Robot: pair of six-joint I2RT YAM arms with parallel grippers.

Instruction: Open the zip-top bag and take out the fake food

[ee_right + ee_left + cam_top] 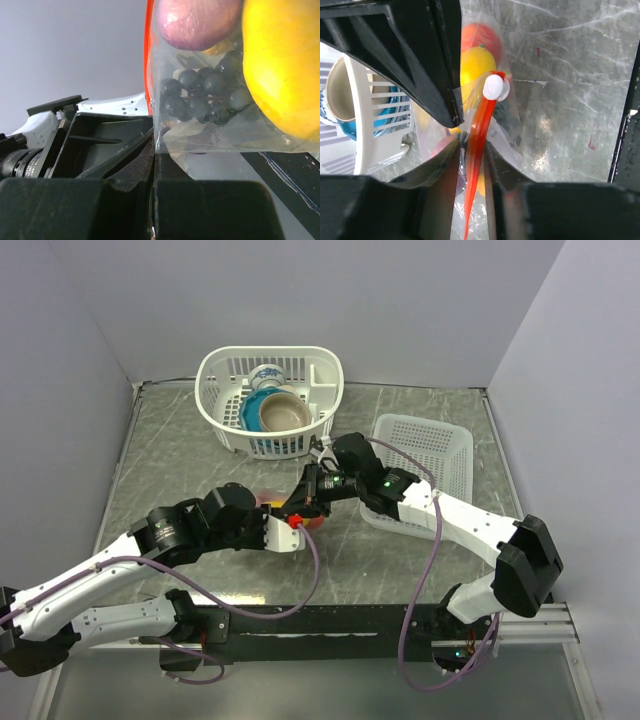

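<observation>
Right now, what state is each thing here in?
bag, zip looks shut, fake fruit inside
left gripper, closing on the bag's red strip
right gripper, shut on a bag edge
bowls, piled in the basket
tray, lying flat beside the basket

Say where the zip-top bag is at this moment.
In the top view, the zip-top bag is mid-table between the left gripper and the right gripper, on the near side of the white basket and left of the white tray.

Overhead; both wrists close on bag (200, 125)
</observation>
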